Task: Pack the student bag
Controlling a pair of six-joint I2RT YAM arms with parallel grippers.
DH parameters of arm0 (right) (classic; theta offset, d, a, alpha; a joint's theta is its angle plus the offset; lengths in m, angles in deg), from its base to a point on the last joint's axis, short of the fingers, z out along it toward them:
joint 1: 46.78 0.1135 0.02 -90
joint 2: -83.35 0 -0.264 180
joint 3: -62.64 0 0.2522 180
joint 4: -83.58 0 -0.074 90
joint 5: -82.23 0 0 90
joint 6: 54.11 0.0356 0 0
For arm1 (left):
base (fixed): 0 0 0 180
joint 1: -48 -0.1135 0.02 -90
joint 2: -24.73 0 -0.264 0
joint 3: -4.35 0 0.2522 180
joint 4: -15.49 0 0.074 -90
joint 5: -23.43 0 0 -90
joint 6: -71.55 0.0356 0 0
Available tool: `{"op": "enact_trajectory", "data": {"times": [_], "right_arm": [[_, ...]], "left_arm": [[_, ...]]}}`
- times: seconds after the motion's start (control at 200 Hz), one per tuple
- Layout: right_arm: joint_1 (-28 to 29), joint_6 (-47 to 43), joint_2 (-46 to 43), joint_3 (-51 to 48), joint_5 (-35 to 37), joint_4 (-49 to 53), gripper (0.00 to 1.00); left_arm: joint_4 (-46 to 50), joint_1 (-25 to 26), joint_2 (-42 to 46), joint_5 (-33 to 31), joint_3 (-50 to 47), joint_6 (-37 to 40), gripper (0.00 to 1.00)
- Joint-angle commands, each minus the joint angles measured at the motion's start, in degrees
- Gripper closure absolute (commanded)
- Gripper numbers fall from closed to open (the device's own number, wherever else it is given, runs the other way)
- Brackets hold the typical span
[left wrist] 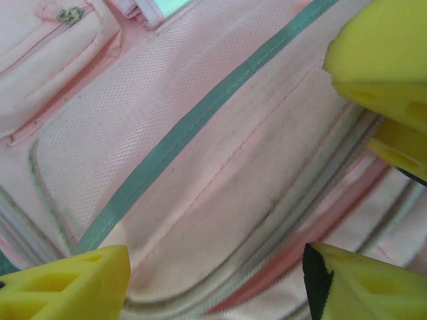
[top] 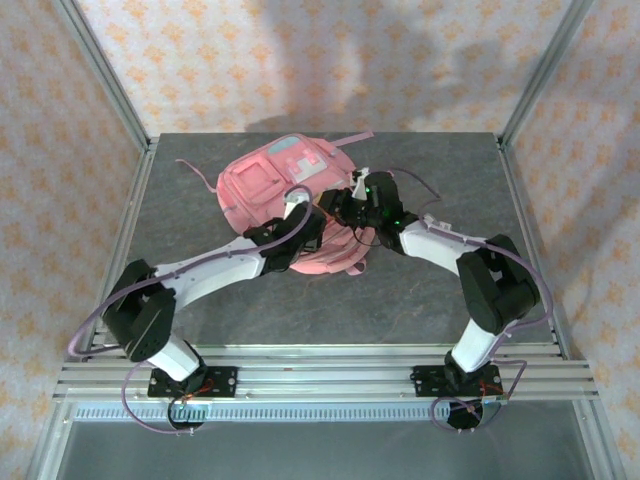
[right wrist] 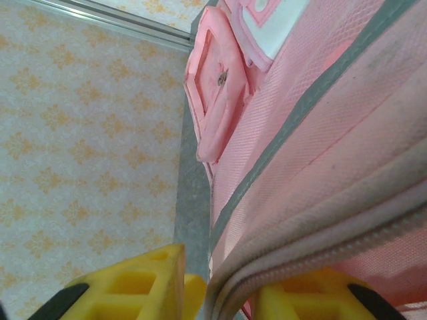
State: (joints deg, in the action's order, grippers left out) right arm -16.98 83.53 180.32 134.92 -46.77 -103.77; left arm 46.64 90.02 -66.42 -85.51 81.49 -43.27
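The jaws of the left gripper stand wide open, with only bag cloth under them and nothing between them. The jaws of the right gripper are close together around a folded edge of cloth beside the zip. The jaws are still part open, with space beside the fold, so I judge it to be not yet pinched.

The student bag lies flat in the middle of the table. Its front pocket and the light patch face up, and both arms reach to its near edge. In the left wrist view the yellow fingers of the right gripper are just beside the left one.

The step in hand is, I believe, to open the main compartment. To do it well, the right gripper should hold the fold firmly and lift it only a little, so that the zip line is tight and straight. The left gripper should grip the edge of the opened flap, as this long zip is already undone. The small puller near the corner seems to belong to a front pocket, so it is not needed. The left gripper should close on the flap edge alone, not on loose cloth, and pull the flap open. The two grippers are very near, so a slow and low move avoids a collision.
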Motion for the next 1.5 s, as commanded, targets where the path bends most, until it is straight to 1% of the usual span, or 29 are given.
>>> {"op": "enact_trajectory", "data": {"times": [0.0,0.055,0.07,0.075,0.085,0.09,0.165,0.175,0.19,0.33,0.36,0.455,0.506,0.576,0.666,0.741,0.871,1.051,1.166,1.422,1.497], "right_arm": [[0.00,0.35,-3.98,1.69,-1.60,-5.00,0.71],[-0.01,0.27,-4.59,1.52,-1.57,-4.92,0.71],[-0.01,0.20,-4.76,1.43,-1.60,-4.91,0.71],[-0.05,0.19,-4.81,1.43,-1.64,-4.87,0.71],[-0.08,0.13,-4.98,1.36,-1.61,-4.81,0.71],[-0.09,0.11,-5.05,1.30,-1.65,-4.82,0.71],[-0.17,-0.76,-5.92,1.03,-1.53,-3.29,0.71],[-0.18,-0.92,-6.05,0.99,-1.52,-2.97,0.71],[-0.18,-1.22,-6.26,0.98,-1.36,-2.30,0.71],[-1.01,-6.50,-10.08,-0.68,1.68,5.91,0.70],[-1.35,-7.77,-11.44,-1.38,3.13,7.91,0.63],[-2.95,-11.28,-16.46,-3.59,8.44,15.63,0.49],[-3.95,-12.66,-19.02,-4.27,12.94,20.86,0.38],[-5.42,-14.12,-21.56,-4.56,19.95,28.63,0.26],[-7.57,-14.02,-22.70,-4.47,28.79,37.56,0.18],[-9.35,-13.48,-21.96,-5.05,32.87,41.49,0.17],[-11.19,-10.92,-17.40,-5.25,36.02,44.44,0.15],[-11.87,-8.51,-9.76,-3.99,36.19,44.89,0.15],[-11.95,-7.47,-5.67,-2.42,37.79,45.25,0.15],[-12.13,-5.45,1.12,0.49,41.69,45.53,0.19],[-12.26,-5.45,2.85,1.16,42.03,44.86,0.22]], "left_arm": [[2.94,-0.01,-2.22,-6.56,3.15,3.14,0.39],[2.52,-0.42,-2.89,-7.61,3.33,3.37,0.52],[2.48,-0.57,-2.98,-7.69,3.41,3.37,0.57],[2.48,-0.64,-3.02,-7.69,3.42,3.37,0.61],[2.41,-0.76,-3.14,-7.69,3.47,3.37,0.62],[2.40,-0.87,-3.15,-7.69,3.49,3.37,0.65],[2.39,-1.93,-3.33,-7.11,3.74,3.24,0.93],[2.39,-2.05,-3.33,-7.11,3.77,3.23,0.95],[2.39,-2.23,-3.28,-7.11,3.84,3.20,1.00],[3.14,-3.41,-1.33,-7.34,4.49,3.06,1.00],[2.86,-3.59,-0.55,-7.20,4.35,3.24,1.00],[2.82,-4.52,1.61,-6.33,4.63,3.40,1.00],[2.92,-4.96,2.52,-5.71,5.10,3.67,1.00],[3.09,-5.26,3.57,-5.38,5.84,3.98,1.00],[2.97,-5.28,4.85,-4.98,6.99,4.27,1.00],[2.04,-5.28,5.85,-4.40,7.33,4.56,1.00],[1.93,-5.27,5.69,-3.51,7.93,4.80,1.00],[2.40,-5.28,5.46,-2.79,7.70,4.10,1.00],[2.48,-5.28,5.42,-2.61,7.38,3.90,1.00],[2.43,-5.28,4.87,-2.31,7.14,3.39,1.00],[2.39,-5.25,4.76,-1.94,7.11,3.29,1.00]]}}
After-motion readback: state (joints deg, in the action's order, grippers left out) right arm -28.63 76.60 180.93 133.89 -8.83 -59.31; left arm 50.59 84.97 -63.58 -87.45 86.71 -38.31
